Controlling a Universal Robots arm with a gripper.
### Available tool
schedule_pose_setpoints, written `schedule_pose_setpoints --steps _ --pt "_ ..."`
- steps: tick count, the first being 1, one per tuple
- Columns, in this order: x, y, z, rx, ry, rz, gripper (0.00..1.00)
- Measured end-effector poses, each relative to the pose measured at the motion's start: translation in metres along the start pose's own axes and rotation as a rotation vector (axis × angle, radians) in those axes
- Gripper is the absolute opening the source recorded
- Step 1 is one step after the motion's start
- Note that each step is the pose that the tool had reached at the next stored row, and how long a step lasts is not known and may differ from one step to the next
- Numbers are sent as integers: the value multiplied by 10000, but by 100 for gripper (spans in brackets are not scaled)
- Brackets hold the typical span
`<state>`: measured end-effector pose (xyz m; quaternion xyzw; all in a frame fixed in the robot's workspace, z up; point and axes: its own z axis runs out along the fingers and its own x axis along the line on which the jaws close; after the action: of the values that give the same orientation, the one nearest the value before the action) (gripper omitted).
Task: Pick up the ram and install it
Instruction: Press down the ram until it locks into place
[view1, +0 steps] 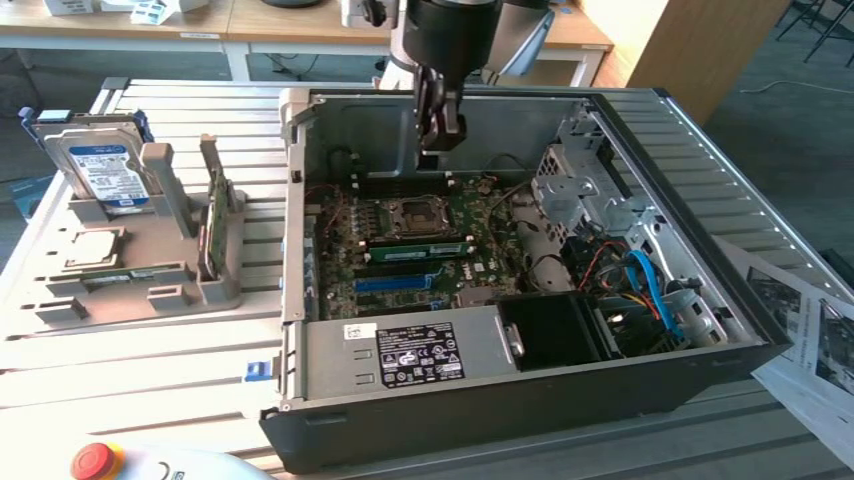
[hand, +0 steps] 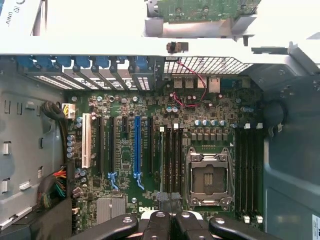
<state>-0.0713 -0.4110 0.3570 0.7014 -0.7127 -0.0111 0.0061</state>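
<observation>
Nearest of all, a red button (view1: 96, 460) is seen at the front edge of the slatted table (view1: 134, 360), and printed sheets (view1: 817, 345) are spread at the exterior view's right. Right behind them, the open computer case (view1: 534, 405) is laid on its side, with the labelled power supply (view1: 414, 355) set along its near wall and a black shroud (view1: 561, 328) just beside that. Blue cables (view1: 650, 285) are bundled toward the exterior view's right. Further in, the motherboard (view1: 350, 262) is exposed, a blue slot (view1: 395, 283) is passed first, and there is the ram (view1: 420, 250): a long green stick stood on edge in a slot between the blue slot and the empty processor socket (view1: 407, 213). Whether it is fully latched cannot be told. Above the far part of the board, well clear of the ram, the gripper (view1: 441, 135) is hung from the arm and pointed down. In the wrist view its black fingers (hand: 159, 222) are pressed together, and nothing is seen gripped between them; the jaws are closed and empty. Off at the exterior view's left, apart from the case, a grey holder (view1: 160, 290) is stood on the table. A broader green card (view1: 214, 225) is slotted upright in it, and a silver hard drive (view1: 100, 165) with a blue label is propped at its far end. At the very back, wooden desks (view1: 267, 20) are lined up.
</observation>
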Motion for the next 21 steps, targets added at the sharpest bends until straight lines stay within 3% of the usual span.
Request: schedule_pose_setpoints --steps 14,21 --pt "-1 4 -209 -54 2 0 10" --pt "-2 4 -222 -55 1 0 10"
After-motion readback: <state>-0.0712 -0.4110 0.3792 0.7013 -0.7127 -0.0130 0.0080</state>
